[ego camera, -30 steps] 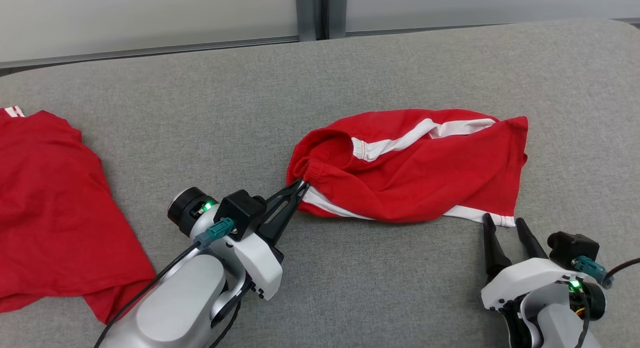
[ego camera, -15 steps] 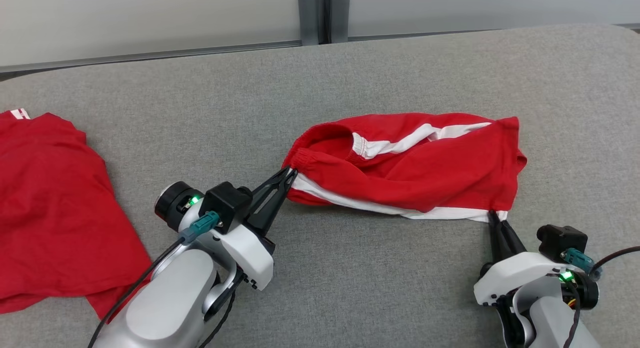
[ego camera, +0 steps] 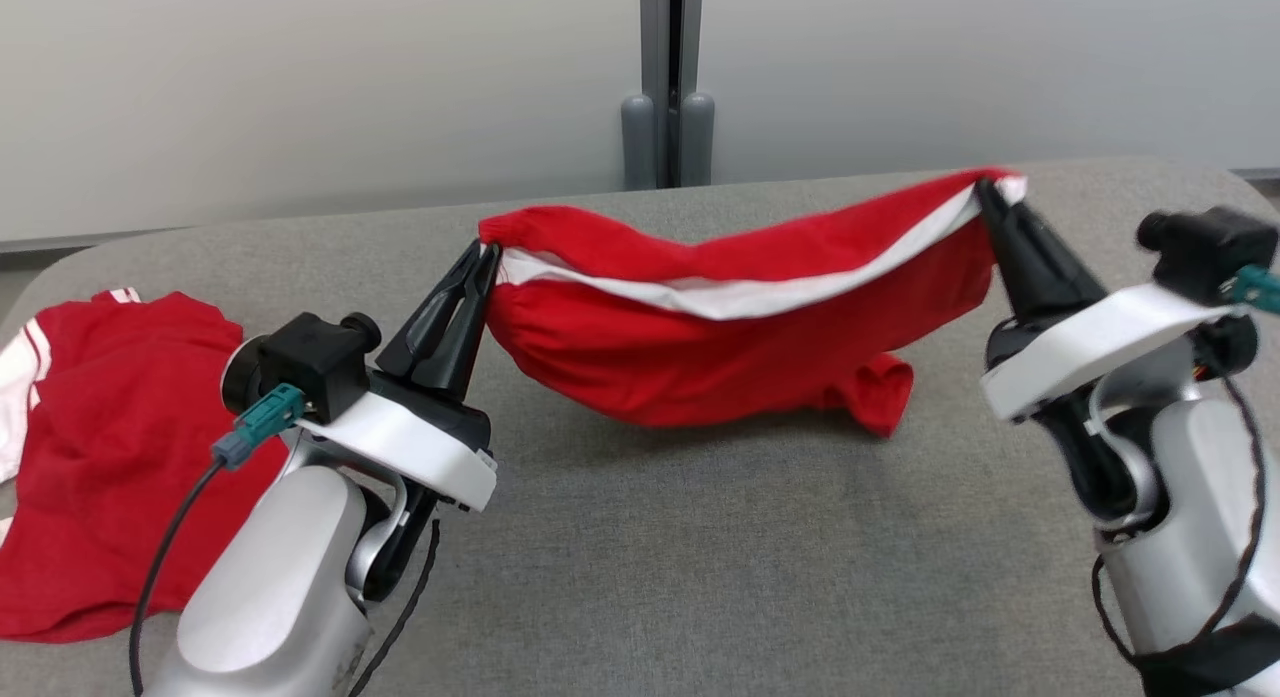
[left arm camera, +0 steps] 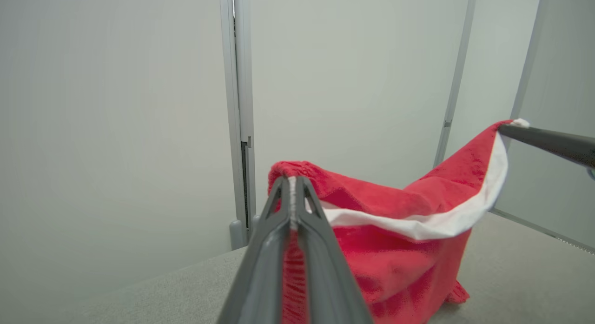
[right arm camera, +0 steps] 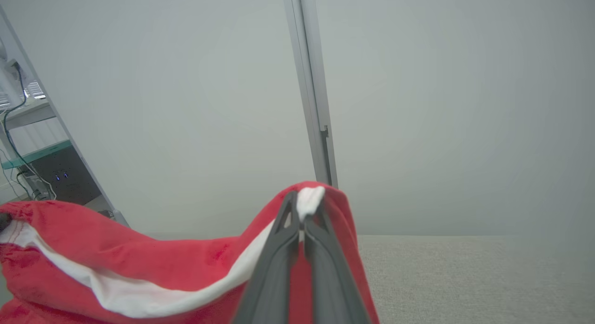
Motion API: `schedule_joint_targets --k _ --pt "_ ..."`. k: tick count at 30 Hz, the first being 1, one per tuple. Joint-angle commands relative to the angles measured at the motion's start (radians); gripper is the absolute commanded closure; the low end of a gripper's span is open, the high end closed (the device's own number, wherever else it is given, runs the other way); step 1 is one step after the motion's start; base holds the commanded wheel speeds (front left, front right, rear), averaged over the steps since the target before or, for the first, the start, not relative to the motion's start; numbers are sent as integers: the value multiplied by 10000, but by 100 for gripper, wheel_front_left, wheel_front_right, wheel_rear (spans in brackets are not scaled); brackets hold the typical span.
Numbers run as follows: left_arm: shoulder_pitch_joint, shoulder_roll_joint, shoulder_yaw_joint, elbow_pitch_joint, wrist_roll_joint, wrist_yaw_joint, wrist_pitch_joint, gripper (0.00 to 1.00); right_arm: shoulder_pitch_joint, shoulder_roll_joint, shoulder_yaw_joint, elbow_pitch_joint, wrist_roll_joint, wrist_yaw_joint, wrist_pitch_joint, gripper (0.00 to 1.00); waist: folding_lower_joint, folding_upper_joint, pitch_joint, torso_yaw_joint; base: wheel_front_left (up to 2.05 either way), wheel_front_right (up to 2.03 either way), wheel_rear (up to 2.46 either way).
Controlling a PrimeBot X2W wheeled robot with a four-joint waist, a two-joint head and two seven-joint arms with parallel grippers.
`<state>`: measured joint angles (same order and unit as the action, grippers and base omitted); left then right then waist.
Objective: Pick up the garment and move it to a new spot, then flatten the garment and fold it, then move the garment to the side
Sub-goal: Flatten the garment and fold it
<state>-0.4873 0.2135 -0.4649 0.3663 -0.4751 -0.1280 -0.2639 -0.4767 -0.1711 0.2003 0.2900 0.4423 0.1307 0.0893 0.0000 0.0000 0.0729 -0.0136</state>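
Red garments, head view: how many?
2. One red white-striped garment hangs between left gripper and right gripper; another red white-trimmed garment lies left on the grey table. Others may be off-frame.

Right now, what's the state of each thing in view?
red shorts, held up, strung between both claws, middle sagging.
left claw, shut on the waistband end.
right claw, shut on the hem corner.
red shirt, lying rumpled on the table.

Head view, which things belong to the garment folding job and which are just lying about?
Job:
red cloth garment with white stripe, hanging between the grippers
left gripper, dark fingers shut on its gathered end
right gripper, dark fingers shut on its other end

Lying about:
second red cloth garment with white trim, at the left of the grey fabric table
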Motion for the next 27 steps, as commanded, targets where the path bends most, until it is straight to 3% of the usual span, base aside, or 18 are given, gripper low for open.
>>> schedule_joint_targets --k 1,7,12,17,21,24,27 --pt "-16 50 100 -108 -49 -1 -9 100 -102 -126 -114 -270 176 -1 159 100 0 0 -410 193 0 0 0" --pt "-467 119 551 -929 -495 120 182 100 -881 245 -1403 -1843 657 0 1431 100 0 0 -1130 501 0 0 0" --pt "-328 -118 1077 -1987 -1392 597 1030 100 -1077 968 -2761 -2706 402 0 2677 100 0 0 -1402 744 0 0 0" --pt "-130 -26 1213 -3143 -1744 1105 1957 100 -782 1169 -3649 -3647 460 -3 3883 100 0 0 -1293 925 0 0 0" --pt "-491 228 1306 -3270 -1694 1431 2521 96 -1298 1181 -4183 -3577 355 -10 4349 100 0 0 -692 926 0 0 0" --pt "-1256 359 1270 -2863 -1562 1217 2713 92 -2221 1173 -4333 -3161 125 -12 4448 100 0 0 159 804 0 0 0" --pt "-2438 389 1273 -2141 -1432 887 2577 100 -3444 1175 -4285 -2496 -243 -10 4359 100 0 0 1103 667 0 0 0"
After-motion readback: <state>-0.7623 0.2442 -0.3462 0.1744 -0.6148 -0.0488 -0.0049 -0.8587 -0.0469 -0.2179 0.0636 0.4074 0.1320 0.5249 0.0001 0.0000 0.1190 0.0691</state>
